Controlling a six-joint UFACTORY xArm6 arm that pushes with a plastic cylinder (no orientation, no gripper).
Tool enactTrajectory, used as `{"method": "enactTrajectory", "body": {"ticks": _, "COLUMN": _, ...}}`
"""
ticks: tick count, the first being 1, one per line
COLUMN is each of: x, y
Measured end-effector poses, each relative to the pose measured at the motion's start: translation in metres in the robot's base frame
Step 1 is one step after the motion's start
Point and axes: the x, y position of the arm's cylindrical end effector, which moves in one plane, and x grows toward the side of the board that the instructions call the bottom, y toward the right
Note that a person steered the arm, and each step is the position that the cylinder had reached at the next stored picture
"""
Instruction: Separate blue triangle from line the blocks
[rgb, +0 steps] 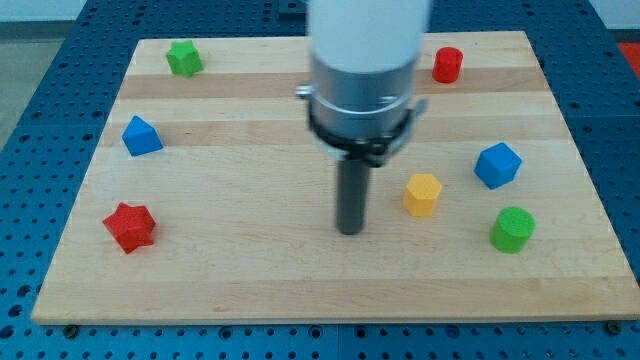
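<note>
Seven blocks on the wooden board (300, 290), single camera view.

Task block: blue triangle (141, 136), view's left, alone, not in any line. Nearest neighbours are the green star (184, 58) above it near the view's top-left corner and the red star (130, 227) below it near the left edge. All three well apart from each other.

View's right: red cylinder (448, 64) near the top edge. Blue cube (497, 165) lower down, green cylinder (513, 229) below that, close but not touching. Yellow hexagonal block (422, 194) sits left of the blue cube, with a gap between them.

Arm: big white and grey body (365, 70) comes in from the view's top centre and hides part of the board behind it. Dark rod (351, 190) hangs straight down from it. My tip (349, 231) is at board centre, just left of the yellow hexagonal block, small gap, no contact visible. Tip is well apart from the blue triangle, which is far off to the view's left and slightly higher in frame. Nothing touching the tip.

End effector is a plain rod, no jaws, so it is neither open nor closed and holds nothing.

Board sits on a blue perforated table (30, 60), visible on all sides.
</note>
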Motion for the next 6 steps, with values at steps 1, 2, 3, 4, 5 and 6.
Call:
{"method": "enactTrajectory", "body": {"ticks": 1, "x": -0.031, "y": 0.036}}
{"method": "enactTrajectory", "body": {"ticks": 2, "x": -0.039, "y": 0.076}}
{"method": "enactTrajectory", "body": {"ticks": 3, "x": -0.039, "y": 0.097}}
{"method": "enactTrajectory", "body": {"ticks": 4, "x": -0.037, "y": 0.090}}
{"method": "enactTrajectory", "body": {"ticks": 5, "x": -0.023, "y": 0.099}}
{"method": "enactTrajectory", "body": {"ticks": 6, "x": -0.023, "y": 0.128}}
